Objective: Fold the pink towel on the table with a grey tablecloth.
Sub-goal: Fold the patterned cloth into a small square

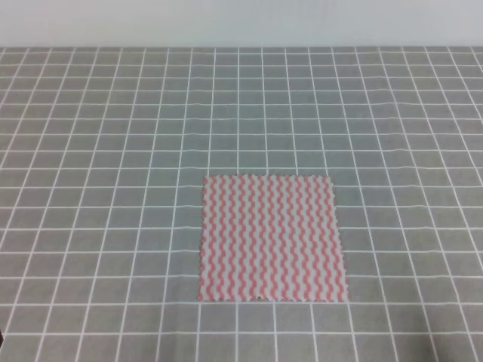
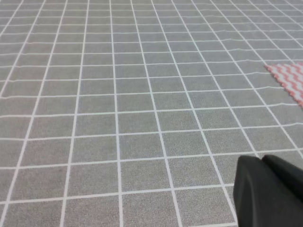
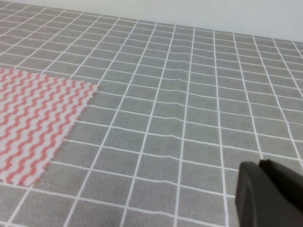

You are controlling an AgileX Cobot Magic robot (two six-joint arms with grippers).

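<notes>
Towel: the pink towel [image 1: 272, 238] lies flat, unfolded.
Grippers: I cannot tell how open the left gripper [image 2: 270, 191] or right gripper [image 3: 270, 194] is.
Risk: thin cloth may slide when I pinch a corner.

Bare test bench, grey tablecloth [image 1: 90, 151] printed with a white grid, plain pale wall [image 1: 241, 23] behind
</notes>
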